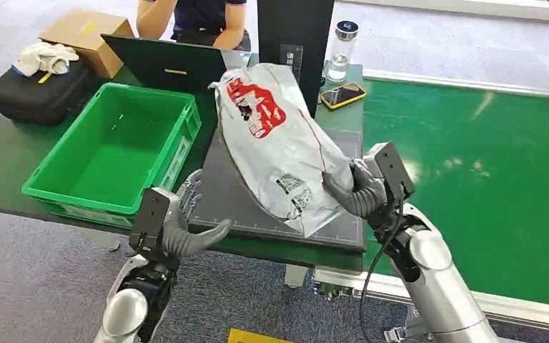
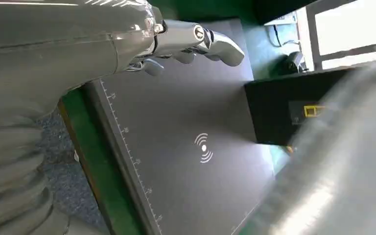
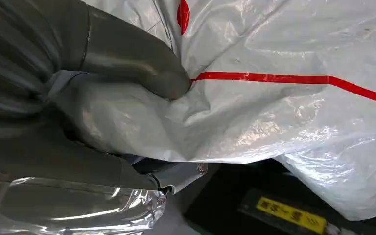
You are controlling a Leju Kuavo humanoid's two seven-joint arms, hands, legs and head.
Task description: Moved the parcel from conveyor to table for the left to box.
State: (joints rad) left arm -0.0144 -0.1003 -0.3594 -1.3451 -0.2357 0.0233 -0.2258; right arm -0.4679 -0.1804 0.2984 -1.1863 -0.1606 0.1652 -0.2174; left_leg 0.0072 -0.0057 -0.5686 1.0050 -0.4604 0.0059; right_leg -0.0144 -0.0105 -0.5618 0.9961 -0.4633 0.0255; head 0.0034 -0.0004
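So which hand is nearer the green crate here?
Left. The left hand hovers open at the table's front edge, just beside the green crate's near corner. The right hand grips the parcel across the dark mat, farther away.

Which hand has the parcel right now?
The right hand: it grips the grey parcel at its lower edge over the dark mat. The left hand holds nothing, fingers apart.

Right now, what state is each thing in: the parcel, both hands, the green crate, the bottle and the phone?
Parcel: gripped, held over the dark mat.
Right hand: grips the parcel.
Left hand: open, holding nothing.
Green crate: looks empty.
Bottle: upright, capped.
Phone: lying flat.
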